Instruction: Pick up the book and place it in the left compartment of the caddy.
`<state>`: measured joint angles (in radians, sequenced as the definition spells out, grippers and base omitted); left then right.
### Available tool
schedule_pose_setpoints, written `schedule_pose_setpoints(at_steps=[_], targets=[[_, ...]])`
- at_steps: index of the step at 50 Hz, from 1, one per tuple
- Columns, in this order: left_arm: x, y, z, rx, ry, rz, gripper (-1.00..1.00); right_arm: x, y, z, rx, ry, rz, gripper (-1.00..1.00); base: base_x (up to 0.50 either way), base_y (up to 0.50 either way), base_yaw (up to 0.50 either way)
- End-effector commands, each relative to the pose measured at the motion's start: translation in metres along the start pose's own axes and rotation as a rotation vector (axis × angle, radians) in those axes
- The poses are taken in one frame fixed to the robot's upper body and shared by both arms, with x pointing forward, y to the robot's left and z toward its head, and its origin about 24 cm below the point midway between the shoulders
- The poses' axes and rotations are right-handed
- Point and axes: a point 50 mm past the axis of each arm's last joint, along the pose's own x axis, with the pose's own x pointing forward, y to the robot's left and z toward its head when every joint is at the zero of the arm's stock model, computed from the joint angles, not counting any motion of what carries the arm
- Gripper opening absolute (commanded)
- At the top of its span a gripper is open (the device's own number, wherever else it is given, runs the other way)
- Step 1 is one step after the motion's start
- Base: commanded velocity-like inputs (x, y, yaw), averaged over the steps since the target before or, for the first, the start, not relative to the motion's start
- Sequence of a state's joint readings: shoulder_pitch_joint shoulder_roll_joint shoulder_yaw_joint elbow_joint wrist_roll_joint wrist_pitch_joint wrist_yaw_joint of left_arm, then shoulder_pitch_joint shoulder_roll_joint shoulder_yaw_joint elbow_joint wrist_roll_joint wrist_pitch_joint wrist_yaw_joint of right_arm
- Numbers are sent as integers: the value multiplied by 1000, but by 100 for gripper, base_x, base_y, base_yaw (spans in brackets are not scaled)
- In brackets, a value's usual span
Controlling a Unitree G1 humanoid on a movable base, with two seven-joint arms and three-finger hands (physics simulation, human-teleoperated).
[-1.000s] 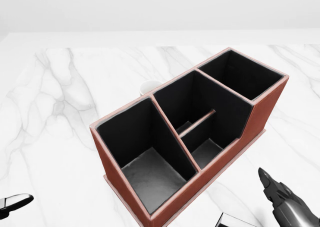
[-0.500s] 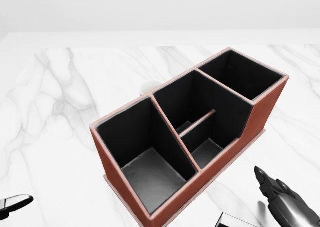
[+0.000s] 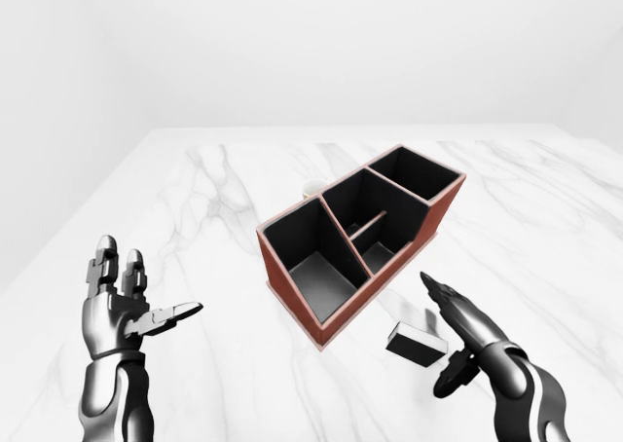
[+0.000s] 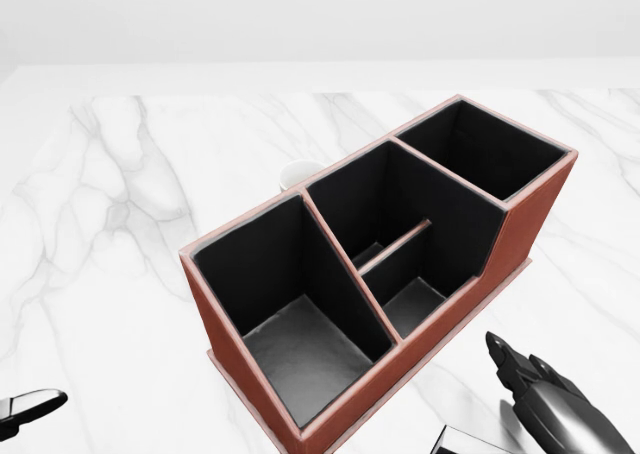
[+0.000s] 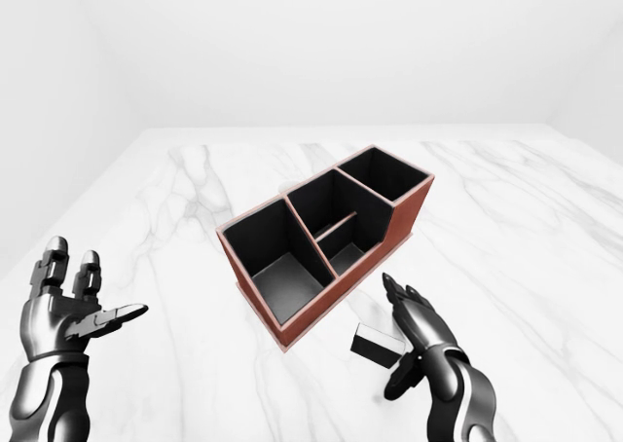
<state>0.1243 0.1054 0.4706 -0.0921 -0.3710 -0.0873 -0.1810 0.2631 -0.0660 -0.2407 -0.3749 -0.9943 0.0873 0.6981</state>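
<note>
Left hand (image 3: 125,311) at lower left of the left-eye view, raised off the table (image 3: 195,218), fingers spread wide, thumb pointing right, holding nothing. Caddy (image 3: 358,236) mid-frame, red-brown outside and black inside, set diagonally from lower left to upper right; its left compartment (image 3: 310,262) is the big one nearest the frame bottom, nothing in it. Small white round thing (image 3: 312,186) pokes out just above the caddy's far wall, too hidden to identify. Book (image 3: 416,342) stands upright on the table at lower right, just beside the caddy's lower right side, dark cover, white page edge. Right hand (image 3: 465,337) just right of the book, fingers extended and open, thumb hanging low, not gripping; contact with the book unclear.
</note>
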Motion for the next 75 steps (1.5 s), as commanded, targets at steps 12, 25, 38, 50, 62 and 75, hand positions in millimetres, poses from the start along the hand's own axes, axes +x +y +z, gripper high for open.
schedule_pose_setpoints(at_steps=[12, 25, 38, 50, 62, 75], targets=[[0, 0, -5, -6, 21, -4, 100, 9, 6, 1, -11, -11, 49, 100, 0, 0, 0], [-1, 0, -8, -6, 33, -6, 100, 11, 8, -1, -5, -13, 63, 100, 0, 0, 0], [-3, -1, -10, -3, 43, -9, 100, 14, 14, -2, 10, -14, 95, 100, 0, 0, 0], [-4, -2, -7, -2, 29, -11, 100, 18, 15, -6, 17, -8, 114, 100, 0, 0, 0], [-1, -3, -5, -2, 19, -12, 100, 23, 20, -13, 31, 14, 150, 100, 0, 0, 0], [1, -1, -5, 3, 22, -5, 100, 30, 26, -17, 50, 16, 193, 100, 0, 0, 0]])
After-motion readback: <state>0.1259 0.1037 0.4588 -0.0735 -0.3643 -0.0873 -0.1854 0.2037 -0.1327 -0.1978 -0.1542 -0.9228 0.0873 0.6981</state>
